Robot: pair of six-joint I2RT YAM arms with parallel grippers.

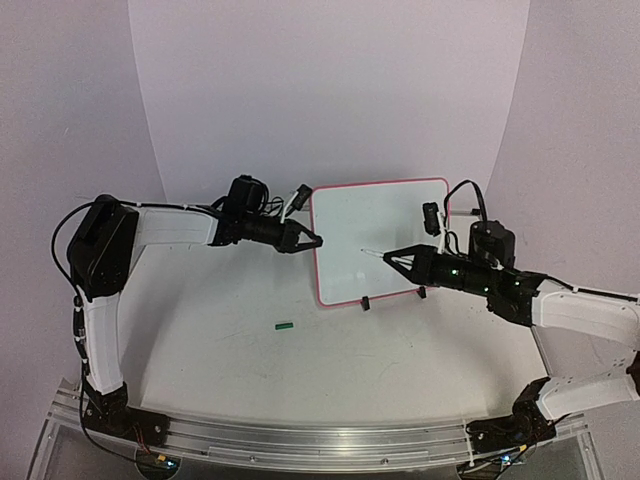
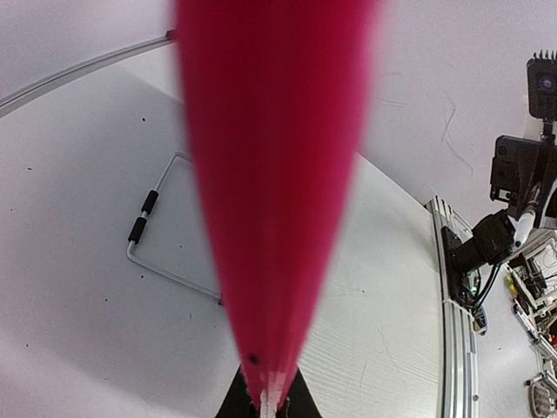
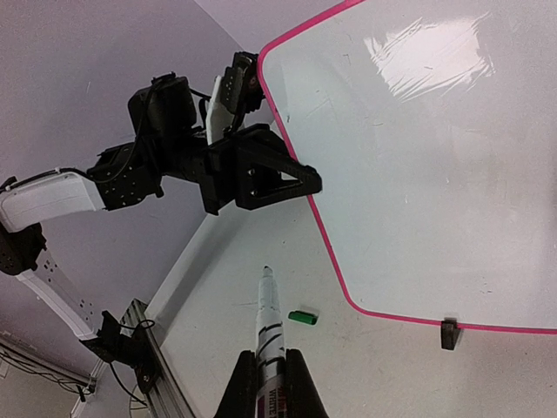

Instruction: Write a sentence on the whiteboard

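Note:
The whiteboard (image 1: 385,225) stands tilted on two black feet mid-table, with a red-pink rim and a blank face (image 3: 418,157); no sentence is in view. My left gripper (image 1: 313,241) is shut on its left rim, which fills the left wrist view as a red blur (image 2: 274,174) above the gripper (image 2: 268,399). My right gripper (image 1: 395,258) is shut on a white marker (image 3: 270,318), uncapped. In the top view the marker's tip (image 1: 366,252) lies over the board's lower left. Whether it touches the face I cannot tell.
A small green marker cap (image 1: 285,325) lies on the table in front of the board's left corner and shows again (image 3: 301,317) beside the marker. The board's wire stand (image 2: 144,218) shows behind it. An aluminium rail (image 1: 320,435) runs along the near edge.

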